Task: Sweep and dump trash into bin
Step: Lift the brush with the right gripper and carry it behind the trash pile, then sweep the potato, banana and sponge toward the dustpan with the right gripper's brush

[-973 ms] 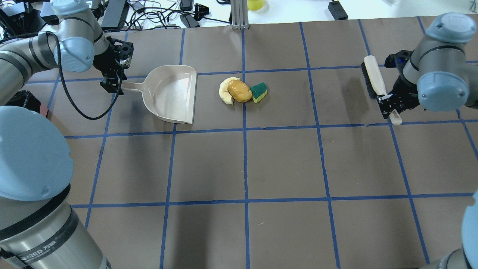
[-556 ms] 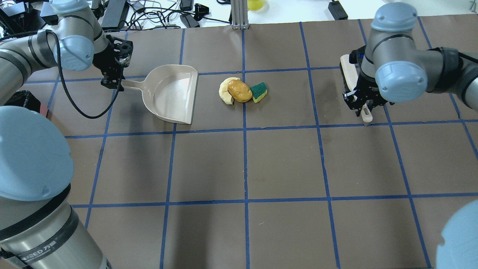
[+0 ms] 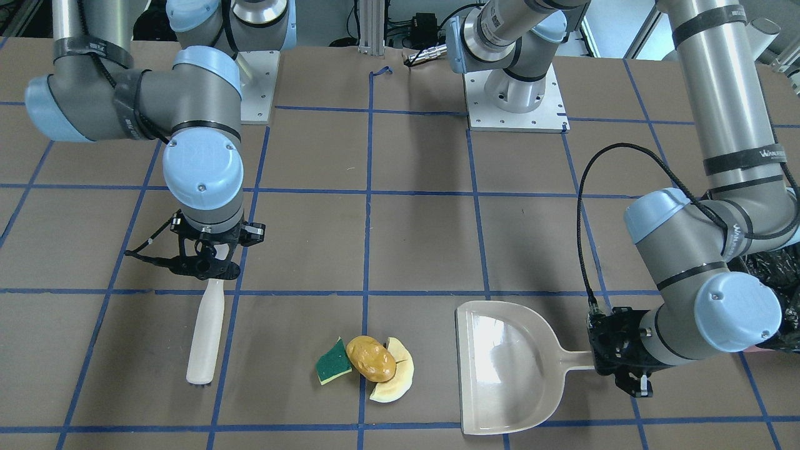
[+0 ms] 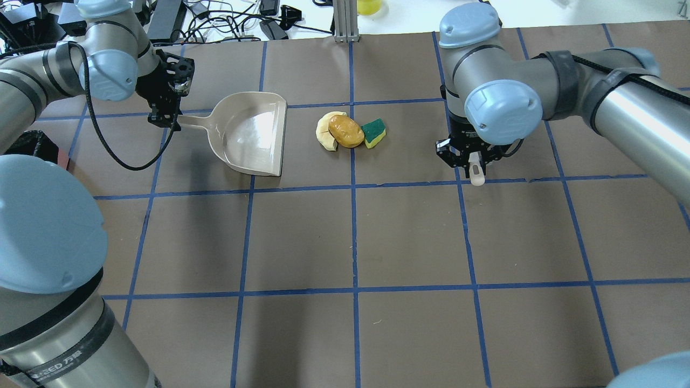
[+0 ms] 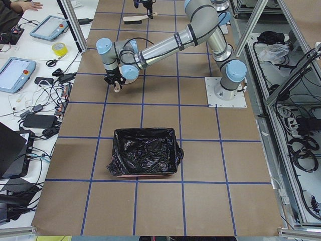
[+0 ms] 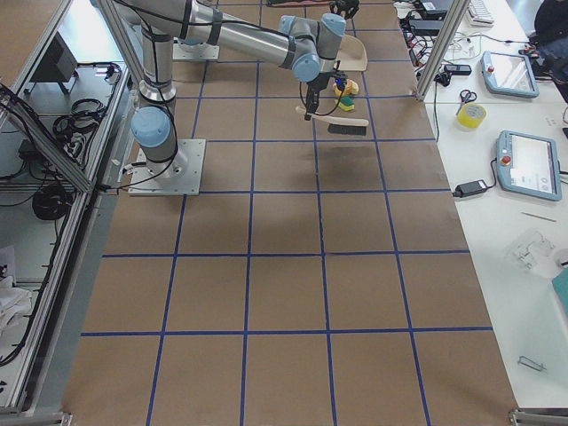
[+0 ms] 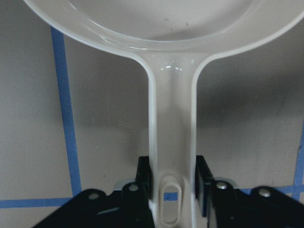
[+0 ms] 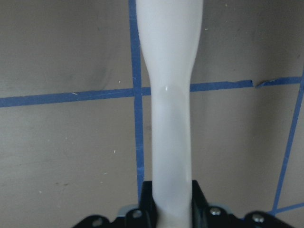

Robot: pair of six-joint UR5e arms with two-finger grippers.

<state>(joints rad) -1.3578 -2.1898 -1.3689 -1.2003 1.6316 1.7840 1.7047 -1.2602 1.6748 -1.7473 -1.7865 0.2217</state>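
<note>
The trash lies together mid-table: a green-and-yellow sponge wedge [image 4: 374, 132], a golden-brown lump [image 4: 345, 131] and a cream crescent slice [image 4: 325, 132]. My left gripper [image 4: 163, 119] is shut on the handle of the beige dustpan [image 4: 250, 134], whose open edge faces the trash; the grip shows in the left wrist view [image 7: 173, 183]. My right gripper [image 4: 471, 160] is shut on the beige brush handle [image 8: 170, 118], right of the trash. The brush [image 3: 206, 337] shows in the front view, beside the sponge [image 3: 333, 362]. The bin [image 5: 145, 156], pink-sided with a black bag, stands on the robot's left.
The table [image 4: 409, 237] is brown paper with a blue tape grid. Cables and devices [image 4: 226, 21] lie past the far edge. An aluminium post [image 4: 345, 21] stands at the far middle. The black bag's edge [image 3: 775, 269] shows behind my left arm in the front view.
My right arm has swung left with the brush, from the table's right edge to just right of the trash. The left gripper and dustpan have barely moved.
</note>
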